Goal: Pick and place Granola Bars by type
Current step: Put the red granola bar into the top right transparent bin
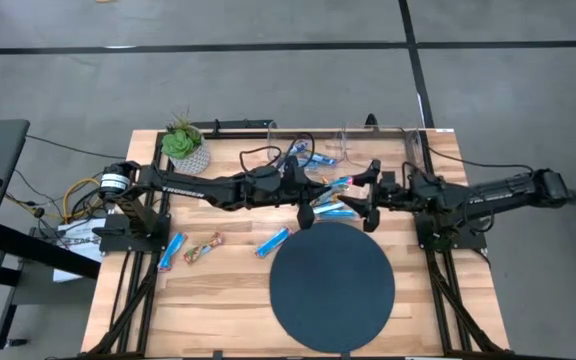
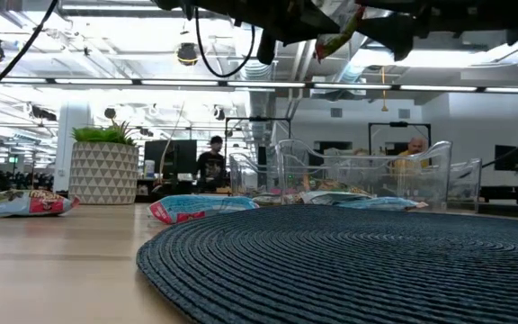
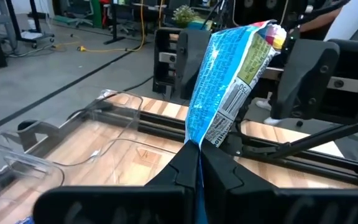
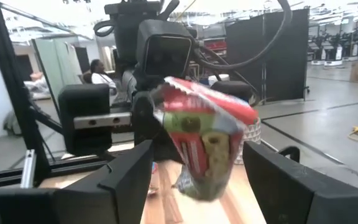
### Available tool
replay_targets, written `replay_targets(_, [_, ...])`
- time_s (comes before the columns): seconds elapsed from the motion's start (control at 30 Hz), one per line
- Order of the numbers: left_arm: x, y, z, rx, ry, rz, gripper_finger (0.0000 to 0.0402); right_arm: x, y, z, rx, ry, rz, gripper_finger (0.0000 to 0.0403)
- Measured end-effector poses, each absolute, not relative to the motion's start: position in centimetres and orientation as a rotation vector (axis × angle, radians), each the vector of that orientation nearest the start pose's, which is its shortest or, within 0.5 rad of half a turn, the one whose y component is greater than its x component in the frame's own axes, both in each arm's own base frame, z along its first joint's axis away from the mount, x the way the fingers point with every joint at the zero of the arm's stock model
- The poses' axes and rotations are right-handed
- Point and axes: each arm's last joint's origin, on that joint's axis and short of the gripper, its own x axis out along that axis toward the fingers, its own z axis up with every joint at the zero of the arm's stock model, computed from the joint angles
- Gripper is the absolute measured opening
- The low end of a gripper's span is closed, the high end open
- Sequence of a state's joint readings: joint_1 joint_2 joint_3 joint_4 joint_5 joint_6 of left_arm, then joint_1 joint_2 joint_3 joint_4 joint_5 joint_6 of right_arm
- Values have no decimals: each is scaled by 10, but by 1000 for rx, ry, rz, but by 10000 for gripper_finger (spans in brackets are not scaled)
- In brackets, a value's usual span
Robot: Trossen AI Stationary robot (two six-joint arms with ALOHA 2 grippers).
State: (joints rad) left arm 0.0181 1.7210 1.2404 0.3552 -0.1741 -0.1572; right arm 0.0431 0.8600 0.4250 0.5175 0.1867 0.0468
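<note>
My left gripper [image 3: 194,165] [image 1: 320,193] is above the table's middle, shut on a granola bar [image 3: 225,81] [image 1: 343,183] with a blue wrapper and a red, green and yellow end. My right gripper [image 4: 197,154] [image 1: 372,195] faces it, open. Its two fingers stand on either side of the bar's far end [image 4: 204,140] with gaps showing. Other bars lie flat on the wood: two blue ones [image 1: 171,250] [image 1: 273,241], a brown-gold one [image 1: 203,247] and blue ones [image 1: 333,210] beneath the grippers. My left gripper pinches the bar between its two fingers at the wrapper's crimped end [image 3: 199,135]. The fingers come about level from the table's left and lie along the bar. The bar is lifted clear and juts out ahead of the fingertips toward my right gripper, its free end [image 3: 269,31] tilted upward.
A dark round woven mat [image 1: 333,300] covers the near middle of the table. Clear plastic bins [image 1: 368,140] [image 3: 55,155] stand along the far edge, one with blue bars [image 1: 315,158] inside. A potted plant [image 1: 185,145] sits at the far left. People show in the room behind.
</note>
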Motion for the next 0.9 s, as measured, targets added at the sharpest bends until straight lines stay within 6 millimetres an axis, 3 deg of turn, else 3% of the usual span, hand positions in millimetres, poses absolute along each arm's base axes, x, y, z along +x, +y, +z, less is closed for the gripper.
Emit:
replay_targets(0.3, [400,11,292,-119,115,170,0,214,-1,273,13,-59,-165,221])
replay_targets(0.7, [400,16,292,-50,124,218,1,214,-8,272,3,-43,-199,65])
replay_targets(0.8, [399,21,291,-35,130,226,16,214,-12,270,1,-23,-221,51])
replay_targets(0.9, [399,27,291,-36,138,238,56,213,-18,268,-1,-1,-250,49])
